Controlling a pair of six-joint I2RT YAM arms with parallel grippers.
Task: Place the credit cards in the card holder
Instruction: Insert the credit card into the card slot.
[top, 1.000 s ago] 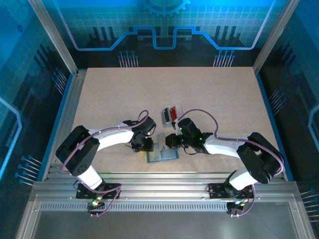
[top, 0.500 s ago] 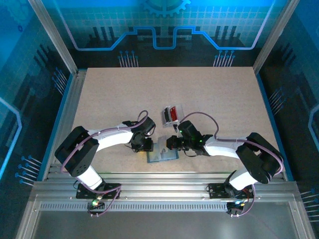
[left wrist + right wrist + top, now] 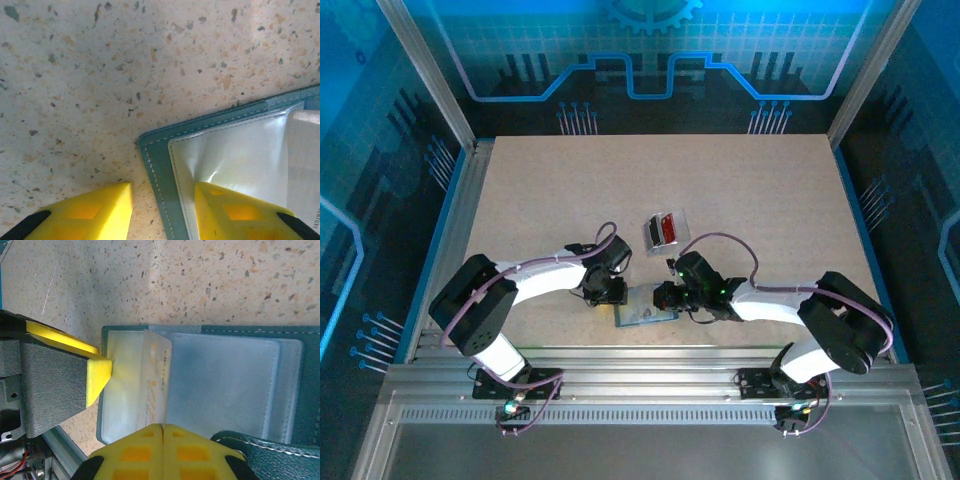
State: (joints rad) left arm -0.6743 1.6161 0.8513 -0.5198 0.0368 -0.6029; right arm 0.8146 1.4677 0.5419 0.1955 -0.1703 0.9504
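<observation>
The slate-blue card holder [image 3: 646, 315] lies open and flat near the table's front edge, clear pockets up. My right gripper [image 3: 163, 432] is shut on a pale silver-grey credit card [image 3: 157, 382], held on edge over the holder's [image 3: 225, 385] left pocket, its far end at the pocket's edge. My left gripper [image 3: 162, 210] is open and straddles the holder's [image 3: 155, 165] corner: one yellow finger [image 3: 235, 212] presses on the clear pocket, the other rests on the table. That pressing finger [image 3: 97, 375] shows at the holder's left side. A red credit card and a dark one [image 3: 663, 229] lie further back.
The speckled tabletop [image 3: 720, 190] stretches open behind and to both sides. Aluminium rails [image 3: 640, 365] run along the front edge just below the holder. The holder's dark tab strap [image 3: 272, 457] lies beside my right fingers.
My right gripper has moved toward the front with the pale card, coming over the holder. The left arm and the holder have stayed put.
</observation>
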